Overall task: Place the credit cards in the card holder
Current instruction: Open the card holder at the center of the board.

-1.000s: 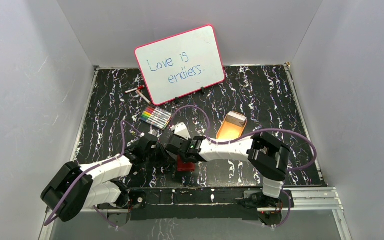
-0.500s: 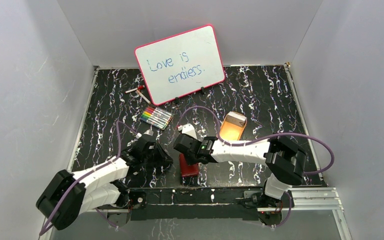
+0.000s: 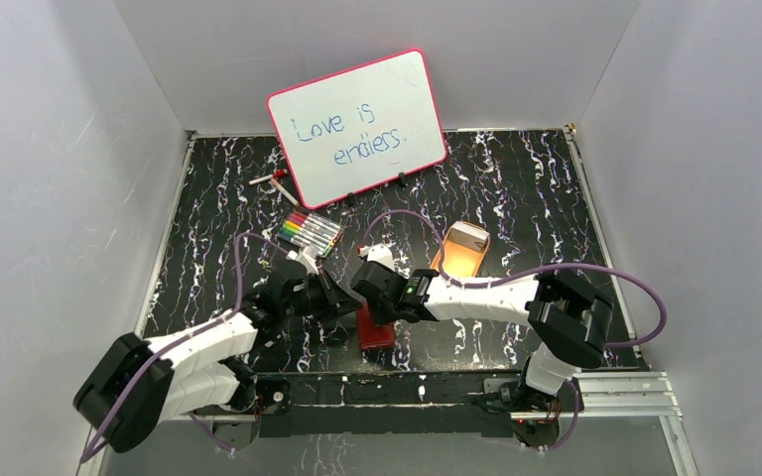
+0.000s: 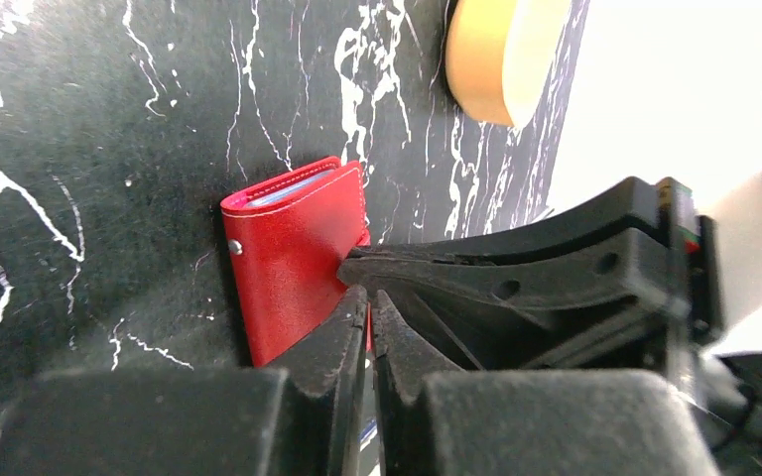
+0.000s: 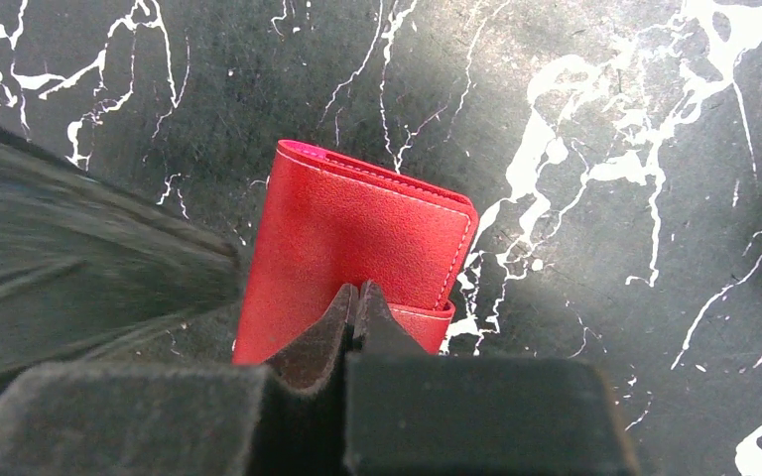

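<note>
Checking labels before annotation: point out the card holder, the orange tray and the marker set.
card holder [image 5: 357,233], right wrist view, middle of its red cover.
orange tray [image 4: 483,59], left wrist view, its outer side wall.
marker set [image 3: 310,232], top view, middle of the pen row.

Black-and-white arms [image 3: 208,337], seemingly purple cables [image 3: 397,212]

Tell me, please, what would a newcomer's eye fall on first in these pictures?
The bright red card holder lies on the black marbled table near the front edge, and the left gripper and right gripper meet at it with their tips. At the far edge stands a pink-framed whiteboard reading "Love is endless."
</note>
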Robot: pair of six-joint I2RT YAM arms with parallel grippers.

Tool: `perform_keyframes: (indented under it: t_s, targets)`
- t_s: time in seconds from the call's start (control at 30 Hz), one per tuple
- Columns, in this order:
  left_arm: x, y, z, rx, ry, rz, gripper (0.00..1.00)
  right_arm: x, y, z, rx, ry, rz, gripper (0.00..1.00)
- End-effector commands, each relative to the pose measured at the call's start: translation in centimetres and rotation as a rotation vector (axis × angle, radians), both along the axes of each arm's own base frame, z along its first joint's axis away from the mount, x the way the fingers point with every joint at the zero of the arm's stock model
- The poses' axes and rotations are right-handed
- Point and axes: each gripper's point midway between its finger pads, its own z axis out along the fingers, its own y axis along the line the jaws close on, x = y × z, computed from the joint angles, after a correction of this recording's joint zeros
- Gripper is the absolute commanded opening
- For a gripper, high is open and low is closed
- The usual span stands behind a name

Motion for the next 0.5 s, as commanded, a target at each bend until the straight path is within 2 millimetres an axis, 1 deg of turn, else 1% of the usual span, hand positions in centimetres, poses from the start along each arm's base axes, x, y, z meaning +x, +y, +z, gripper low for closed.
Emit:
perform_keyframes:
  t_s: [0.0, 0.17, 0.3, 0.47]
  targets:
    - [-0.7, -2.2, 0.7, -0.113, -0.006, -0.107, 0.01, 0.2, 0.8, -0.2, 0.042, 0.006, -0.023, 0.00]
    - [-0.6, -2.4, -0.8, -0.086, 0.029, -0.110, 0.00, 0.2, 0.8, -0.1, 0.049, 0.005, -0.028, 0.00]
    - [-0.8, -2.2, -2.9, -0.044, 0.071, -0.101, 0.00, 0.1, 0.7, -0.4, 0.046, 0.014, -0.031, 0.00]
    - [-1.3, -1.2, -5.9, 0.029, 0.139, -0.071, 0.00, 0.0, 0.5, -0.6, 0.047, 0.018, -0.035, 0.00]
